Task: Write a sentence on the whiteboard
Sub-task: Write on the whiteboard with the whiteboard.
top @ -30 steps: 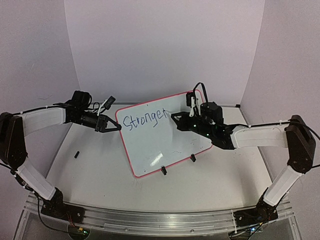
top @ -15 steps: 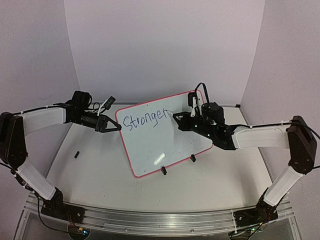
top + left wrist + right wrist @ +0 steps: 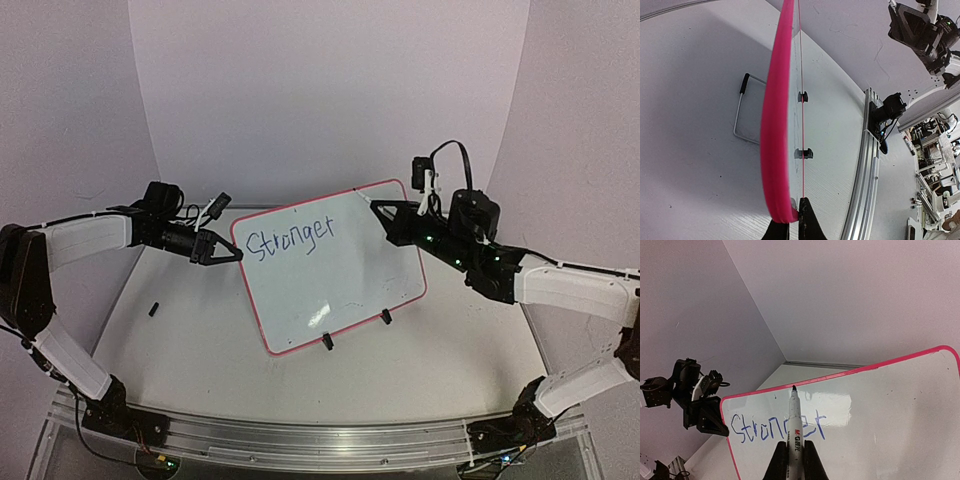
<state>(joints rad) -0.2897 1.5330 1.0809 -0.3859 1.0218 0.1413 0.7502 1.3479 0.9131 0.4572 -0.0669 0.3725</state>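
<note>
One whiteboard (image 3: 335,270) on two black clip feet (image 3: 327,341) stands on the worktop (image 3: 200,350), bearing one blue word (image 3: 290,240). Two robot arms (image 3: 90,235), one pincer apiece, flank it: left pincer (image 3: 235,257), right pincer (image 3: 377,206). One marker (image 3: 792,425); one small black piece (image 3: 154,309) by the worktop's left edge.

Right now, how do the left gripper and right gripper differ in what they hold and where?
The left gripper is clamped on the whiteboard at its left rim; the right gripper is shut on a marker. The left gripper sits at the whiteboard's left edge; the right gripper is by its top right corner, marker pointing toward the whiteboard. Both are shut.
</note>
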